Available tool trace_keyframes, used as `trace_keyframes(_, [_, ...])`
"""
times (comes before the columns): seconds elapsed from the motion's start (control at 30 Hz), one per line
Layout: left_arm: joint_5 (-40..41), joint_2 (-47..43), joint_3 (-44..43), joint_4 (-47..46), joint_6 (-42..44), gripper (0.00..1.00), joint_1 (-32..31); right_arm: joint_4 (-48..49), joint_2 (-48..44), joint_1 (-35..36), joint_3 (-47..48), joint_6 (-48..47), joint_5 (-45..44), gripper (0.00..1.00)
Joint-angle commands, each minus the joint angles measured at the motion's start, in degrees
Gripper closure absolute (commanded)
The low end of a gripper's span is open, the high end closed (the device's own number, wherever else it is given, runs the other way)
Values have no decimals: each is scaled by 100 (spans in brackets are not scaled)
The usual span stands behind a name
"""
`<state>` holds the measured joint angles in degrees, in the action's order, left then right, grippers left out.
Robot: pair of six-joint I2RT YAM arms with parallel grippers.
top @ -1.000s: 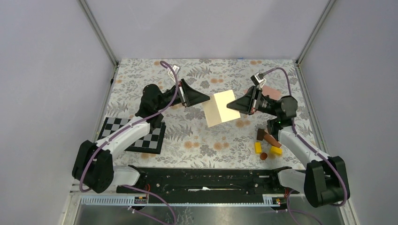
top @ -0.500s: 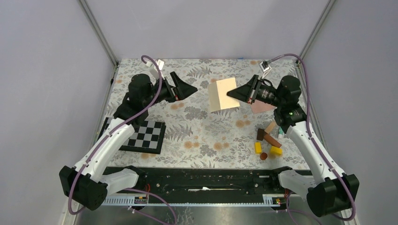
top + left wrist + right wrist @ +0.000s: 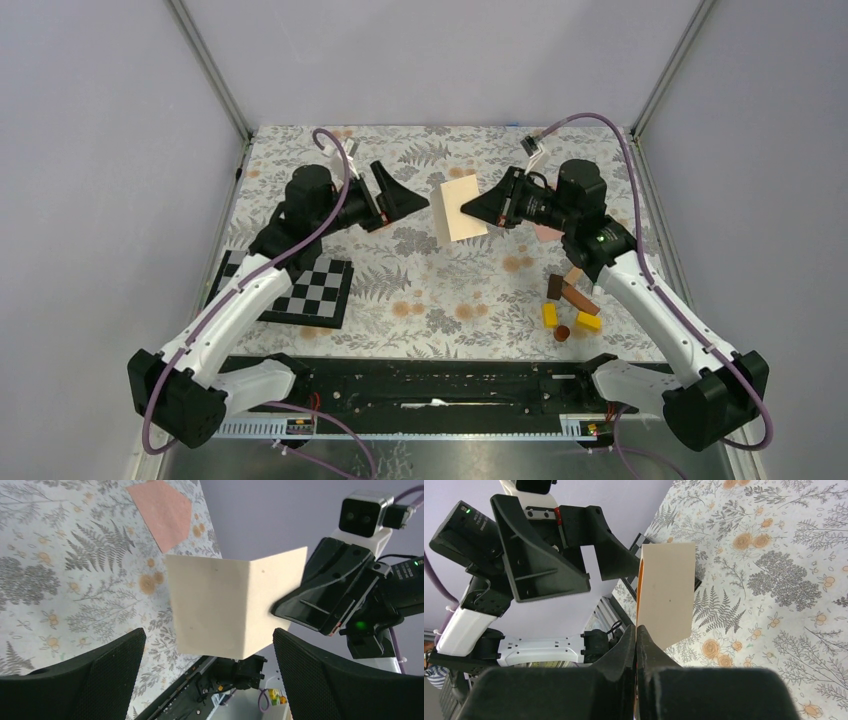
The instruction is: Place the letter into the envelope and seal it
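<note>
In mid-air, right jaws clamp the letter [image 3: 450,205], its length pointing toward spread left jaws.

Enclosed test cell in a robotics lab: plain grey walls [image 3: 100,150], aluminium frame posts [image 3: 210,70], a checkerboard [image 3: 310,295] on the floral-covered table [image 3: 450,290]

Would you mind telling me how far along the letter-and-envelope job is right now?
Done: the letter looks folded. In hand: the right gripper pinches it in the air, the open left gripper facing it. To do: the envelope lies on the table, flap open; inserting and sealing remain.
</note>
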<state>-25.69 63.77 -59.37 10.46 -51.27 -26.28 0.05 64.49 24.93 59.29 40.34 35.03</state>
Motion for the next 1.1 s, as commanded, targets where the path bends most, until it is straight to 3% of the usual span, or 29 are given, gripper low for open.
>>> trace_keyframes(0.0, [-39,73,-3,-407,-141,1,-236,510,69,200,173,195,-230,100])
trace_keyframes(0.37, [-54,191,189,-991,-539,3,-316,1556,177,236,-268,1102,112,100])
trace_keyframes(0.5, [-166,235,209,-1344,-724,5,-316,1600,227,262,-305,1128,101,100])
trace_keyframes(0.8, [-148,233,110,-1146,-591,6,-316,1421,371,317,-54,973,181,100])
trace_keyframes(1.07, [-200,263,343,-1832,-1150,20,-316,2224,496,464,-357,1544,323,100])
